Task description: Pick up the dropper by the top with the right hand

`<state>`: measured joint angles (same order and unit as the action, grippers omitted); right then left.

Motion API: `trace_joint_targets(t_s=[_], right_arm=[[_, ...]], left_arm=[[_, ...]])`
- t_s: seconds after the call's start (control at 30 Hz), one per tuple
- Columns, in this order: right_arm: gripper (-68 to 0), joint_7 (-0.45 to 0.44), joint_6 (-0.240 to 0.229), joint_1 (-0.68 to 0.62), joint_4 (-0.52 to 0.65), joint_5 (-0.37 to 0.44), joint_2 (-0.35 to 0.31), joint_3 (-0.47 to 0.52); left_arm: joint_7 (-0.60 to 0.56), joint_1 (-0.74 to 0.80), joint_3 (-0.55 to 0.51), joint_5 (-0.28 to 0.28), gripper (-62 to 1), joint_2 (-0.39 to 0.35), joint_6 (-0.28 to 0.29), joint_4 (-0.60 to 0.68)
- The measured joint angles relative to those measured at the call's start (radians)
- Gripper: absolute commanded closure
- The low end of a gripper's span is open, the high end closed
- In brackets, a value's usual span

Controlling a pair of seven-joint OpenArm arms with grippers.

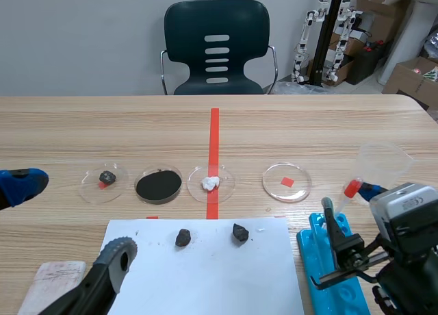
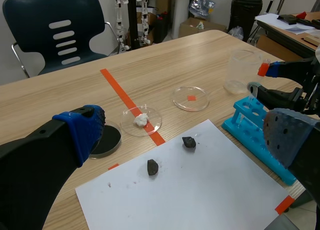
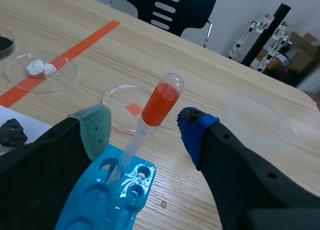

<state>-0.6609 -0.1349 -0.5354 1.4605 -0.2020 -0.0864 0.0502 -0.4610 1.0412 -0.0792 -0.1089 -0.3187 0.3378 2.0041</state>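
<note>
The dropper (image 3: 159, 102) has a red bulb and a clear stem, and it stands tilted in a hole of the blue rack (image 3: 95, 210). My right gripper (image 3: 145, 130) is open, with one pad on either side of the bulb and a gap to each. In the scene view the dropper's bulb (image 1: 351, 188) sits at the right, between the right gripper's (image 1: 350, 197) fingers, above the rack (image 1: 335, 267). The left gripper (image 1: 68, 219) is open and holds nothing, low at the left near the paper's corner. The left wrist view shows the bulb (image 2: 263, 69) far ahead of the left gripper (image 2: 185, 135).
A clear plastic beaker (image 1: 383, 161) stands just behind the rack. Several petri dishes (image 1: 286, 181) line the table's middle, across the red tape. White paper (image 1: 205, 267) in front carries two dark stones (image 1: 183, 237). A pale pad (image 1: 51, 281) lies front left. A chair (image 1: 217, 48) stands beyond the table.
</note>
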Motion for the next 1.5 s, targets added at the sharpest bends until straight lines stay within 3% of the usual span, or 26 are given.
trace_joint_targets(t_s=[0.4, 0.6, 0.73, 1.23, 1.5], right_arm=[[-7.5, 0.0, -0.001, 0.0, 0.0, 0.0, 0.0, 0.0], [-6.8, 0.0, -0.001, 0.0, 0.0, 0.0, 0.0, 0.0], [-0.8, -0.001, -0.001, 0.0, 0.0, 0.0, 0.0, 0.0], [-0.4, -0.002, -0.001, 0.0, 0.0, 0.0, 0.0, 0.0], [-0.4, -0.061, 0.007, -0.014, 0.0, 0.0, 0.0, 0.0]], left_arm=[[0.0, 0.0, 0.0, 0.0, -62.3, 0.0, 0.0, 0.0], [0.0, 0.0, 0.0, 0.0, -62.3, 0.0, 0.0, 0.0], [0.0, 0.0, 0.0, 0.0, -62.3, 0.0, 0.0, 0.0], [0.0, 0.0, 0.0, 0.0, -62.3, 0.0, 0.0, 0.0], [0.0, 0.0, 0.0, 0.0, -62.3, 0.0, 0.0, 0.0]])
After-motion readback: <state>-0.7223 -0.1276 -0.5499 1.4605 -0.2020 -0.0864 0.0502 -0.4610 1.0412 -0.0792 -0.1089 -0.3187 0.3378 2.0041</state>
